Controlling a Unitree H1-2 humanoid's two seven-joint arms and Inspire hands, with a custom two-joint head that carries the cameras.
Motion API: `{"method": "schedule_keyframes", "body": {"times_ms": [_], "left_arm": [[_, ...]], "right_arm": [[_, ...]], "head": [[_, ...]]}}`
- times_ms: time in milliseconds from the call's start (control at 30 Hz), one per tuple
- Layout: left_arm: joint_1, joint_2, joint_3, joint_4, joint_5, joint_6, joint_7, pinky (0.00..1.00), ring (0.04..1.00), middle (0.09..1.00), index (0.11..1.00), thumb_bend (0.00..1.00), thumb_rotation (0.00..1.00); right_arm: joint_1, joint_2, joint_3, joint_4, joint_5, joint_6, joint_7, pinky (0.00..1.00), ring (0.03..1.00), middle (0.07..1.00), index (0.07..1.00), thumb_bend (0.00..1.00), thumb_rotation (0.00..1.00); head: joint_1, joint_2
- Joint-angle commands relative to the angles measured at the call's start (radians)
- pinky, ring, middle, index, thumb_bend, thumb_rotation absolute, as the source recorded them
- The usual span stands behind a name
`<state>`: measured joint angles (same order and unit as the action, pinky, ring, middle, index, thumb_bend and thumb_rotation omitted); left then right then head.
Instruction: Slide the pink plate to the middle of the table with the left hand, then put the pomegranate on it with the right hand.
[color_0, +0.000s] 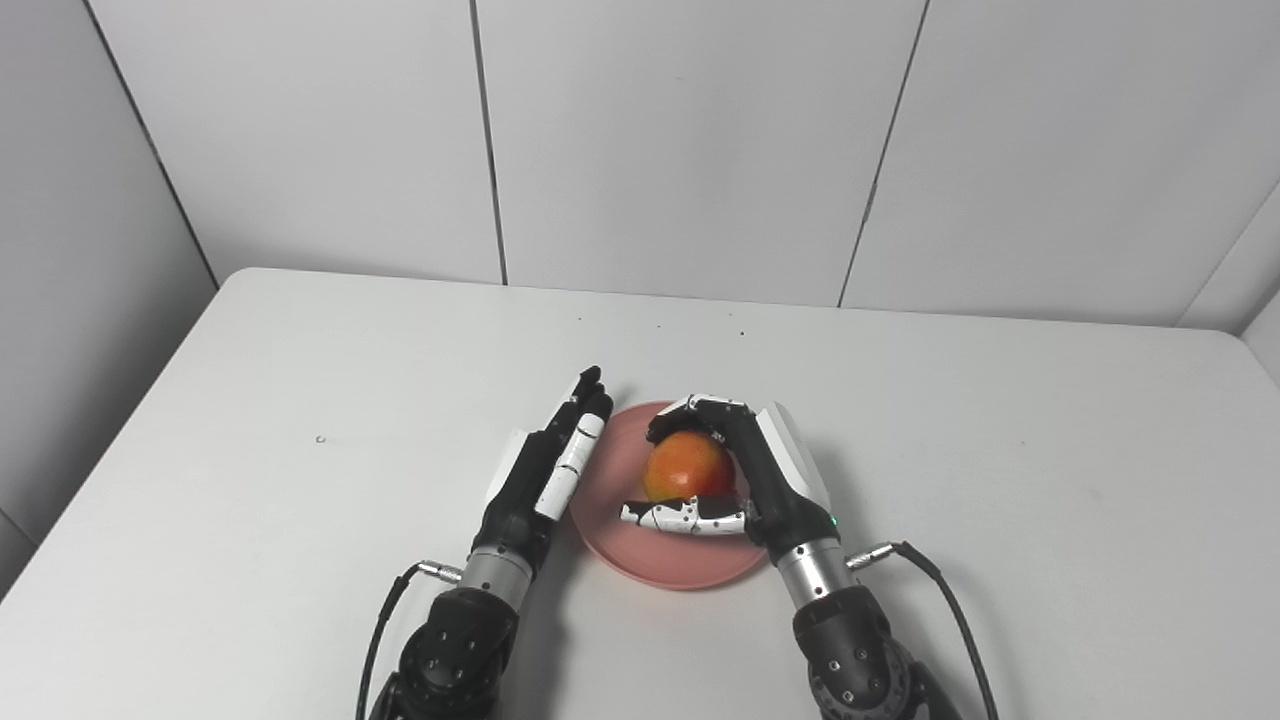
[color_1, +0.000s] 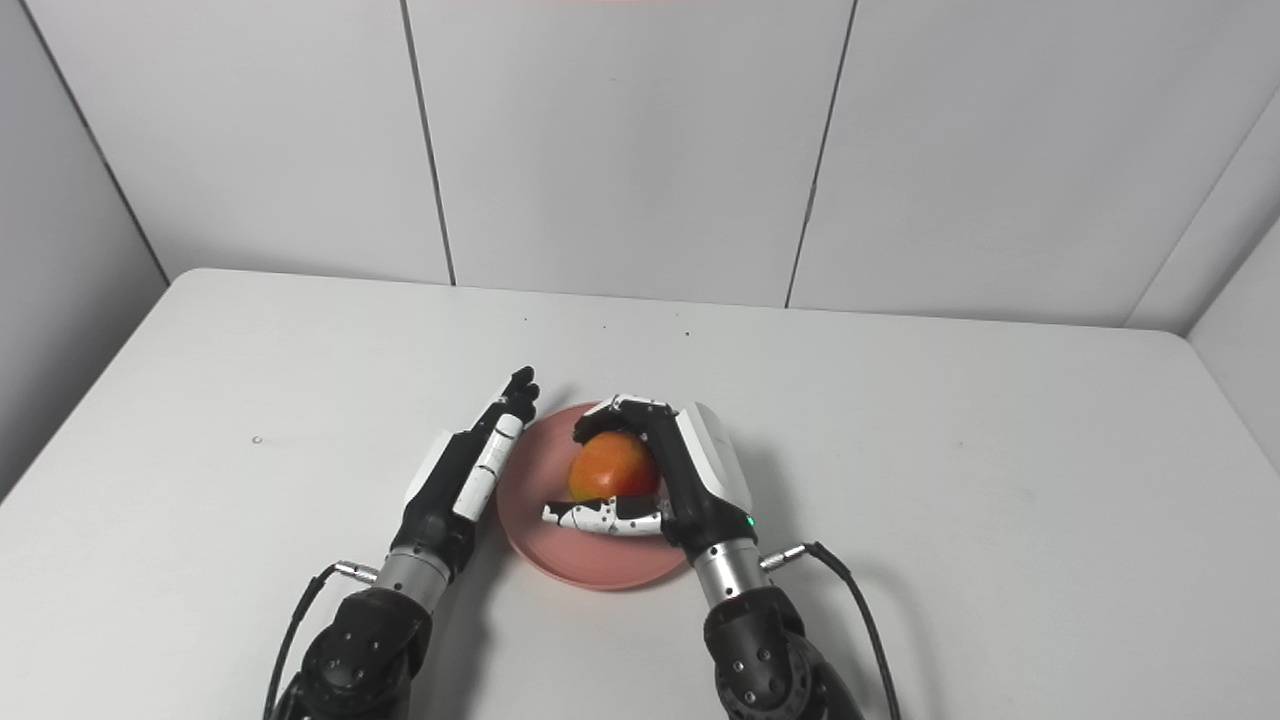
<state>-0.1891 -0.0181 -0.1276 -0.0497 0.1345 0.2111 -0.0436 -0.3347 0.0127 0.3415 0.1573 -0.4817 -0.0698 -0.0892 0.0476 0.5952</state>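
While the pink plate (color_0: 668, 560) sits on the white table (color_0: 1000, 480) just below the frame's centre, the pomegranate (color_0: 685, 467) rests over its middle, enclosed by the right hand (color_0: 745, 470), fingers curled over the top and thumb across the near side. Left hand (color_0: 545, 470) lies flat-edged against the plate's left rim, fingers straight and together, holding nothing.

One pink plate (color_0: 668, 560), one pomegranate (color_0: 686, 467) (two hands: left hand (color_0: 548, 470), right hand (color_0: 745, 470))
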Motion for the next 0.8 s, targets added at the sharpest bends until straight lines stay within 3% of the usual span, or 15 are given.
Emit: {"method": "schedule_keyframes", "body": {"times_ms": [0, 133, 200, 333, 367, 400, 533, 700, 767], "left_arm": [[-0.038, -0.008, 0.0, -0.009, 0.004, -0.045, 0.01, 0.97, 0.978, 0.978, 0.966, 0.57, 1.0], [-0.04, -0.005, 0.002, -0.004, -0.003, -0.052, 0.008, 0.97, 0.979, 0.978, 0.967, 0.57, 1.0], [-0.039, -0.006, 0.005, -0.004, -0.008, -0.05, 0.007, 0.97, 0.98, 0.979, 0.967, 0.57, 1.0], [-0.039, -0.006, 0.008, -0.008, -0.014, -0.048, 0.003, 0.98, 0.981, 0.981, 0.97, 0.56, 1.0], [-0.039, -0.006, 0.008, -0.011, -0.013, -0.045, 0.003, 0.97, 0.98, 0.981, 0.97, 0.56, 1.0], [-0.039, -0.005, 0.008, -0.013, -0.011, -0.042, 0.004, 0.97, 0.979, 0.979, 0.969, 0.56, 1.0], [-0.038, -0.005, 0.009, -0.021, -0.013, -0.033, 0.004, 0.98, 0.98, 0.979, 0.972, 0.56, 1.0], [-0.039, -0.007, 0.012, -0.019, -0.02, -0.034, 0.004, 0.98, 0.978, 0.98, 0.974, 0.55, 1.0], [-0.038, -0.005, 0.006, -0.025, -0.005, -0.027, 0.01, 0.97, 0.977, 0.977, 0.969, 0.57, 1.0]], "right_arm": [[-0.046, 0.011, -0.003, 0.004, -0.016, -0.079, -0.04, 0.23, 0.404, 0.507, 0.49, 0.51, 0.0], [-0.057, 0.008, 0.011, 0.045, -0.081, -0.102, -0.084, 0.24, 0.396, 0.513, 0.491, 0.51, 0.0], [-0.061, 0.003, 0.022, 0.056, -0.125, -0.103, -0.105, 0.37, 0.413, 0.499, 0.518, 0.51, 0.0], [-0.073, -0.008, 0.041, 0.081, -0.179, -0.113, -0.137, 0.54, 0.451, 0.518, 0.485, 0.51, 0.0], [-0.075, -0.011, 0.045, 0.083, -0.184, -0.114, -0.136, 0.56, 0.494, 0.52, 0.482, 0.51, 0.0], [-0.077, -0.015, 0.049, 0.086, -0.189, -0.118, -0.136, 0.59, 0.614, 0.605, 0.489, 0.51, 0.06], [-0.081, -0.03, 0.062, 0.087, -0.217, -0.109, -0.13, 0.64, 0.722, 0.713, 0.498, 0.5, 0.12], [-0.075, -0.038, 0.069, 0.072, -0.231, -0.095, -0.115, 0.68, 0.765, 0.735, 0.499, 0.5, 0.13], [-0.071, -0.042, 0.073, 0.063, -0.234, -0.089, -0.105, 0.72, 0.8, 0.765, 0.683, 0.51, 0.09]], "head": [[0.0, -0.002], [-0.002, -0.001], [-0.004, 0.0], [-0.005, 0.002], [-0.006, 0.003], [-0.006, 0.003], [-0.011, 0.007], [-0.011, 0.009], [-0.012, 0.01]]}}
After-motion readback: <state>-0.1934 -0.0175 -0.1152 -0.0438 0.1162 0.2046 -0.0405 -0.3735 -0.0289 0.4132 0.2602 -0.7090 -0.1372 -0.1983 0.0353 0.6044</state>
